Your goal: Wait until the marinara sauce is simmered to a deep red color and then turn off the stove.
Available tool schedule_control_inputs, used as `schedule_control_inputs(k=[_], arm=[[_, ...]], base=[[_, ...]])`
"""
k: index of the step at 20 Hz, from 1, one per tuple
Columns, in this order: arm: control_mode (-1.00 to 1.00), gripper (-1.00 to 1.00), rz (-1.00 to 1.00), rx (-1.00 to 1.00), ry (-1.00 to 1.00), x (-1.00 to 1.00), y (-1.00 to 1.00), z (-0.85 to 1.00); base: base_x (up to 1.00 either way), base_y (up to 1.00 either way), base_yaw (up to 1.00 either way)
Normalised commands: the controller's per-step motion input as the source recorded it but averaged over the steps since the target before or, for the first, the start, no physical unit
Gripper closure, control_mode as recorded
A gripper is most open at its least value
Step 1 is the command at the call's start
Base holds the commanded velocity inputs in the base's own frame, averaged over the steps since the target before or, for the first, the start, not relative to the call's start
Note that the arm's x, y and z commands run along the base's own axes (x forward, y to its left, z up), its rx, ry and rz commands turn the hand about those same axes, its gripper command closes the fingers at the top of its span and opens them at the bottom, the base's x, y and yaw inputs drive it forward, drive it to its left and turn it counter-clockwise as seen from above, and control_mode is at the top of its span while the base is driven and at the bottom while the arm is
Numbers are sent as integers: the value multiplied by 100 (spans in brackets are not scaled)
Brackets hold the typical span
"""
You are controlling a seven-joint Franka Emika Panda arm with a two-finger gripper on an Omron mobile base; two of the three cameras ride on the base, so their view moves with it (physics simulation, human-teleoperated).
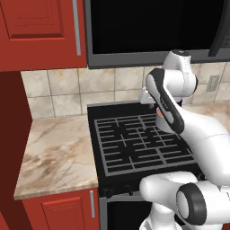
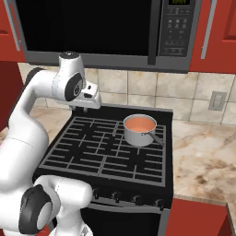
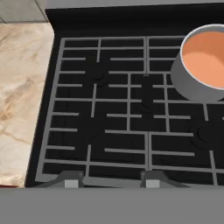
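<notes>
Pale orange marinara sauce (image 2: 139,123) isn't deep red; the wide-open, empty gripper (image 3: 108,180) turning the stove (image 2: 108,152) off now would be premature.

Black microwave (image 2: 92,27) hung above, its keypad panel (image 2: 179,27) on the right side. Red cabinets (image 1: 40,31) flanked it, with silver handles. Beige tile backsplash (image 1: 63,90) ran behind. Marble countertop (image 1: 54,152) lay left, another stretch (image 2: 207,156) right. Wall outlet (image 2: 216,100) sat on the tiles at right.
</notes>
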Motion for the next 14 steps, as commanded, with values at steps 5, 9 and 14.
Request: schedule_control_inputs(k=[5,9,14], arm=[[-100,-100,0,0,0,-24,3,0],[-100,-100,0,0,0,-50,14,0],[-100,-100,0,0,0,-54,26,-3]], base=[[0,0,0],[0,0,0],[0,0,0]])
